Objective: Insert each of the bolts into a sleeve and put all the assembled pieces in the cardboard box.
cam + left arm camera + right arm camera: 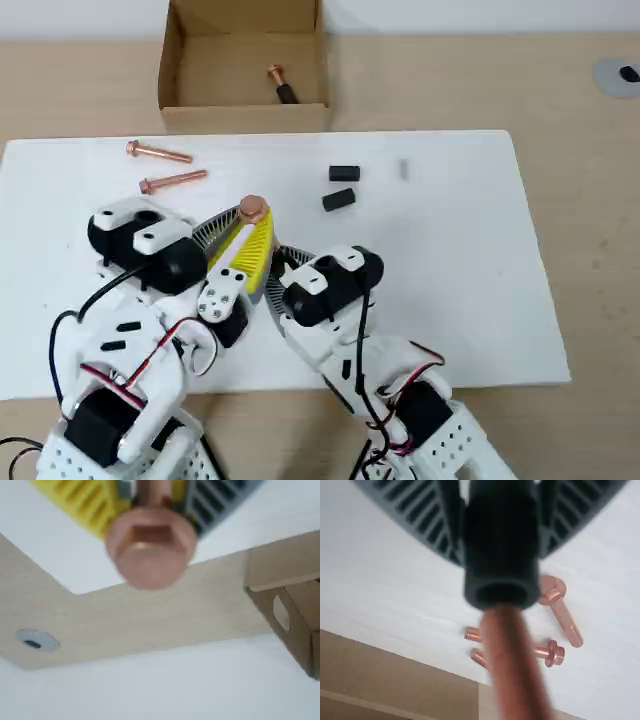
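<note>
In the left wrist view my left gripper (pixel 150 495), with one yellow and one grey finger, is shut on a copper bolt (pixel 150 545) just behind its head. My right gripper (pixel 500 510) is shut on a black sleeve (pixel 501 555), and the bolt's shaft (pixel 512 665) meets the sleeve's open end. In the high view the two grippers meet at mid-mat with the bolt head (pixel 253 209) on top. Two loose bolts (pixel 158 152) (pixel 172 182) lie at the mat's far left. Two loose sleeves (pixel 343 173) (pixel 338 200) lie to the right.
The cardboard box (pixel 172 60) stands beyond the white mat (pixel 450 300), with one assembled piece (pixel 280 83) inside. A grey disc (pixel 615 75) sits in the wooden tabletop at the far right. The mat right of the loose sleeves is bare.
</note>
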{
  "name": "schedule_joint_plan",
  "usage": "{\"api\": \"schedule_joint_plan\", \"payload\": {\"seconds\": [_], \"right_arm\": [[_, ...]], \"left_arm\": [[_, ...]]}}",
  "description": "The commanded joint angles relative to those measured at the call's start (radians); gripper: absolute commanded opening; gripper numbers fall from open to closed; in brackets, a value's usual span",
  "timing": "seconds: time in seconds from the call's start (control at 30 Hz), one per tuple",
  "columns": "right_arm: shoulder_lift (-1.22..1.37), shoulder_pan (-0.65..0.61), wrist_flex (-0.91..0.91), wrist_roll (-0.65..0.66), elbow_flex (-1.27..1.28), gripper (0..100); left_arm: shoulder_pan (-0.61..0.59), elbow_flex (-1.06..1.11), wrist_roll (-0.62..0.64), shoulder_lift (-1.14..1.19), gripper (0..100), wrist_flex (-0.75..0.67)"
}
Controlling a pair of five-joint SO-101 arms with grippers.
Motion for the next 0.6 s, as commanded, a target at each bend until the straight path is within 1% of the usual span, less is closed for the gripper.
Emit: {"api": "schedule_joint_plan", "payload": {"seconds": [0.0, 0.2, 0.37, 0.57], "right_arm": [[-0.156, 0.019, -0.029, -0.011, -0.004, 0.9], [-0.156, 0.019, -0.029, -0.011, -0.004, 0.9], [-0.156, 0.019, -0.026, -0.009, -0.004, 0.9], [-0.156, 0.019, -0.026, -0.009, -0.004, 0.9]], "left_arm": [[0.009, -0.012, -0.009, -0.012, 1, 0.0], [0.003, -0.029, -0.015, -0.01, 1, 0.008], [0.003, -0.026, -0.084, -0.005, 1, 0.008], [0.003, -0.012, -0.087, -0.005, 1, 0.008]]}}
